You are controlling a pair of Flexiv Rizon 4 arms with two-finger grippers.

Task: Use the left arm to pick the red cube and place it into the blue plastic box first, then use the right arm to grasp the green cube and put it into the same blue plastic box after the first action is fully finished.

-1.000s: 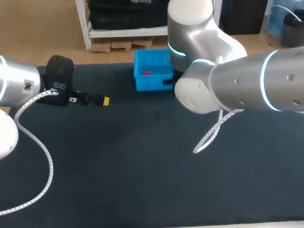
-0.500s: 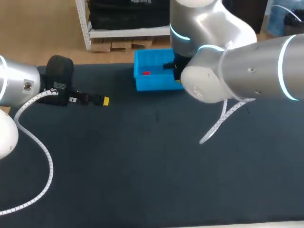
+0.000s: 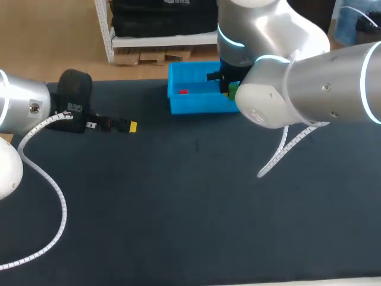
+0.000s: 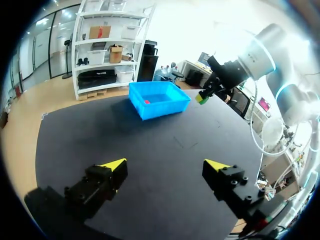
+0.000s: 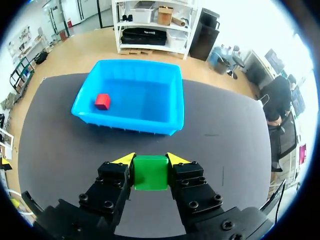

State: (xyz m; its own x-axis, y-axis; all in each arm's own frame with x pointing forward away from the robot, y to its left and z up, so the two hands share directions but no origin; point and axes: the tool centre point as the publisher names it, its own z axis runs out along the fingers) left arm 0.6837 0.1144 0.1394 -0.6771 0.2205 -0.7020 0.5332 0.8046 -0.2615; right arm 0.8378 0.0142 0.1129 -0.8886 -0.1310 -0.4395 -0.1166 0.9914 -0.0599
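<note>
The blue plastic box [image 3: 193, 95] stands at the table's far middle with the red cube [image 3: 183, 92] inside it, toward its left end. My right gripper [image 5: 150, 159] is shut on the green cube [image 5: 150, 172], held above the table just short of the box's near wall [image 5: 125, 122]. In the head view the green cube [image 3: 233, 91] peeks out beside the right arm at the box's right end. The left wrist view shows the green cube [image 4: 202, 98] in the air to the right of the box [image 4: 159, 99]. My left gripper [image 4: 162, 163] is open and empty, at the table's left [image 3: 131, 126].
My right arm's large body [image 3: 297, 89] covers the box's right end and the table behind it in the head view. A white coiled cable [image 3: 280, 152] hangs from it. Dark tabletop [image 3: 178, 202] spreads wide in front of both arms.
My right arm has lifted the green cube higher, with little sideways movement. The left arm has stayed where it was.
</note>
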